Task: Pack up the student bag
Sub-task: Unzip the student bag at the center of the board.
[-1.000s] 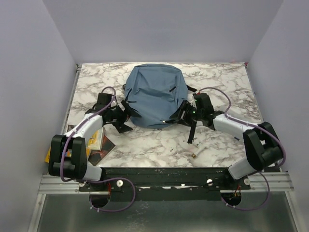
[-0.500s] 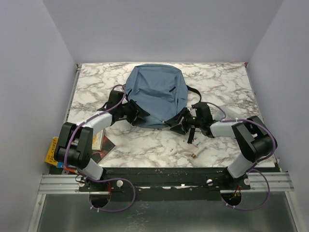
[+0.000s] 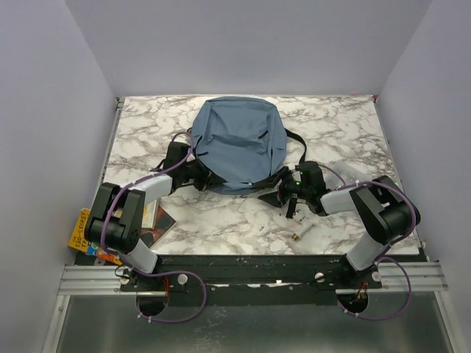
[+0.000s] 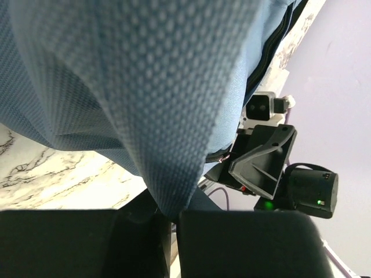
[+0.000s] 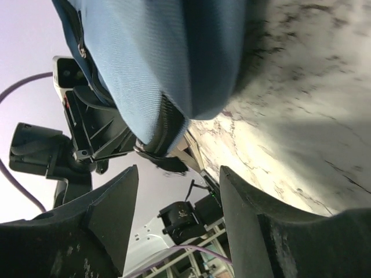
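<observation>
Student bag (image 3: 239, 143) is lying on the marble table (image 3: 346, 125), in the middle and toward the far side, beyond both arms, and I am taking it in from the overhead view.

Nearest me, at the near left corner, a yellow book (image 3: 79, 232) is lying by the left arm's base. A dark book (image 3: 158, 220) is lying just beside it on the marble. On the near right, two small pale things (image 3: 300, 226) are resting on the table, too small for me to tell what they are.

A little farther out, the right claw (image 3: 276, 196) is sitting low at the bag's near right corner. Through its wrist camera I am seeing its fingers (image 5: 110, 202) standing well apart. The bag's lower edge is hanging just ahead of the gap, and nothing is clamped between them.

Across from it, the left claw (image 3: 208, 179) is pressing in at the bag's near left edge. Its wrist camera is showing the jaws closed tight on a fold of the blue fabric, which is running down into the slit between them.

Beyond the claws the bag is bulging, rounded. A black strap (image 3: 296, 138) is trailing out on its right side, and pale walls (image 3: 243, 44) are closing in the far end.
</observation>
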You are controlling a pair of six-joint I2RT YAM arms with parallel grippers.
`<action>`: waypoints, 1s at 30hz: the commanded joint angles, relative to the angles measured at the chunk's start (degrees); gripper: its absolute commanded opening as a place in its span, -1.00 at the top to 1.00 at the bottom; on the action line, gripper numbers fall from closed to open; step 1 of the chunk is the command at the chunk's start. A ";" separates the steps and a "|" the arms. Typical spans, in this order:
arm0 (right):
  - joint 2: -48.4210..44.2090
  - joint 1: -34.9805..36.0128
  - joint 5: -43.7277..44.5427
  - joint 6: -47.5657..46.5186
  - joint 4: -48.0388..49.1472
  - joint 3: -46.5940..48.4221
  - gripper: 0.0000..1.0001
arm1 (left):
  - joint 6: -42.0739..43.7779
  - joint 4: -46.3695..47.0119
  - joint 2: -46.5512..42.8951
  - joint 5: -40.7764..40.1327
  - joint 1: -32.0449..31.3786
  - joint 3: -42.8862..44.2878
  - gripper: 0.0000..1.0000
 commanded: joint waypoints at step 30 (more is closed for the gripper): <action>-0.01 -0.25 5.09 12.41 8.41 -3.84 0.74 | 4.07 4.25 -6.81 -0.46 -0.16 -7.19 1.00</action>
